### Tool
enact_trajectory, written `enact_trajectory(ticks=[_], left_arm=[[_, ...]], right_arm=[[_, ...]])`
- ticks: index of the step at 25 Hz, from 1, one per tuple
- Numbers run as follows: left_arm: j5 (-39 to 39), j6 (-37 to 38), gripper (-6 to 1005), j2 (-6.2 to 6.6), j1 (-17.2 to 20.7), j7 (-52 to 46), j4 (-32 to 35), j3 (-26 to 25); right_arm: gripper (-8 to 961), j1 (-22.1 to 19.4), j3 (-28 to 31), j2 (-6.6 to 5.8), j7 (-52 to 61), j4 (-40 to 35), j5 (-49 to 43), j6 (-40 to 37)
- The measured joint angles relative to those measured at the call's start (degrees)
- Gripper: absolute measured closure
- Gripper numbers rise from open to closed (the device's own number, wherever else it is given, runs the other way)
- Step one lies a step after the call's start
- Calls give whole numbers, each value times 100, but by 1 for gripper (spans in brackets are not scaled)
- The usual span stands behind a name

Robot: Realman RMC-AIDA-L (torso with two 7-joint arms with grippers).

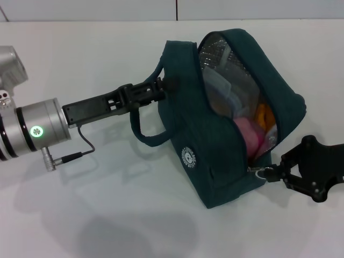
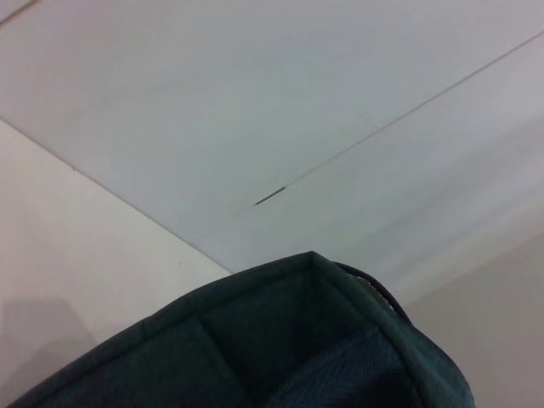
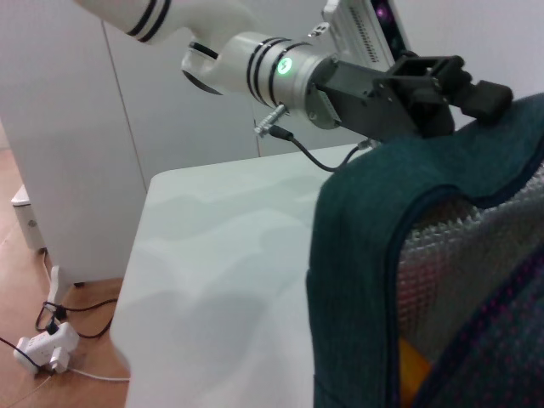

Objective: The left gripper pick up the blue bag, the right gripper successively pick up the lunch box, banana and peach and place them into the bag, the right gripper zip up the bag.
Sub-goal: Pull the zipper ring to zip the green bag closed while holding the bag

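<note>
Low at the near right of the head view, the right gripper [image 1: 269, 173] has its black jaws pinched on the small metal zipper pull [image 1: 262, 172] at the lower end of the bag's opening. That dark blue fabric bag with a silver foil lining [image 1: 215, 145] stands tilted on the white desk [image 1: 107, 215], its zip open along the top. Inside it show a clear plastic lunch box [image 1: 223, 88], a pink rounded peach [image 1: 248, 133] and a bit of yellow-orange banana [image 1: 264, 115]. From the left, the left gripper [image 1: 164, 86] reaches in with its jaws wide open on the bag's upper edge near the looped carry handle [image 1: 148, 137]. In the right wrist view a white power strip [image 3: 42, 350] lies on the wooden floor [image 3: 25, 255] beside the desk.
</note>
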Motion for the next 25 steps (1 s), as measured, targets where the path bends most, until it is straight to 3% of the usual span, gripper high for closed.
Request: enact_trajectory(ticks=[10, 25], left_arm=[[-188, 17, 103, -7, 38, 144, 0, 0], [-371, 17, 104, -7, 164, 518, 0, 0]], right_arm=[[948, -61, 559, 76, -17, -295, 100, -454], [947, 141, 512, 104, -89, -279, 919, -514]])
